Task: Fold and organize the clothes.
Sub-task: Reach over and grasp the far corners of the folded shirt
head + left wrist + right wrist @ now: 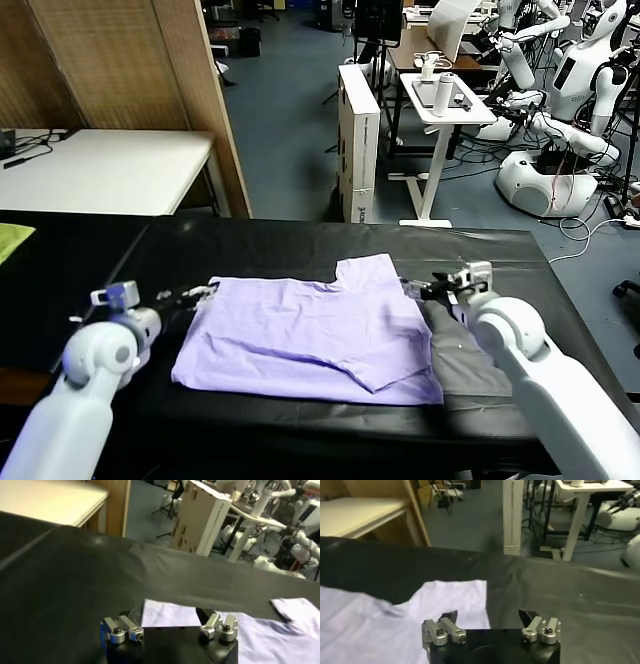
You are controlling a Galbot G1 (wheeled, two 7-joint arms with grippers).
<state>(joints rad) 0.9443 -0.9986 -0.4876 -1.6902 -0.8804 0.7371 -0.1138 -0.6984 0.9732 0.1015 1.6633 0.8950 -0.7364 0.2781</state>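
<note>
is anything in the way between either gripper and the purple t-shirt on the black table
Nothing visible. The left gripper sits open at the T-shirt's left edge and the right gripper open at its right sleeve, with only bare black table around them.

Bare black bench surface lies beyond the T-shirt, wide enough for a hand to pass. Left hand and right hand flank the shirt's far corners, jaws spread. A yellow-green cloth occupies the far left edge
</note>
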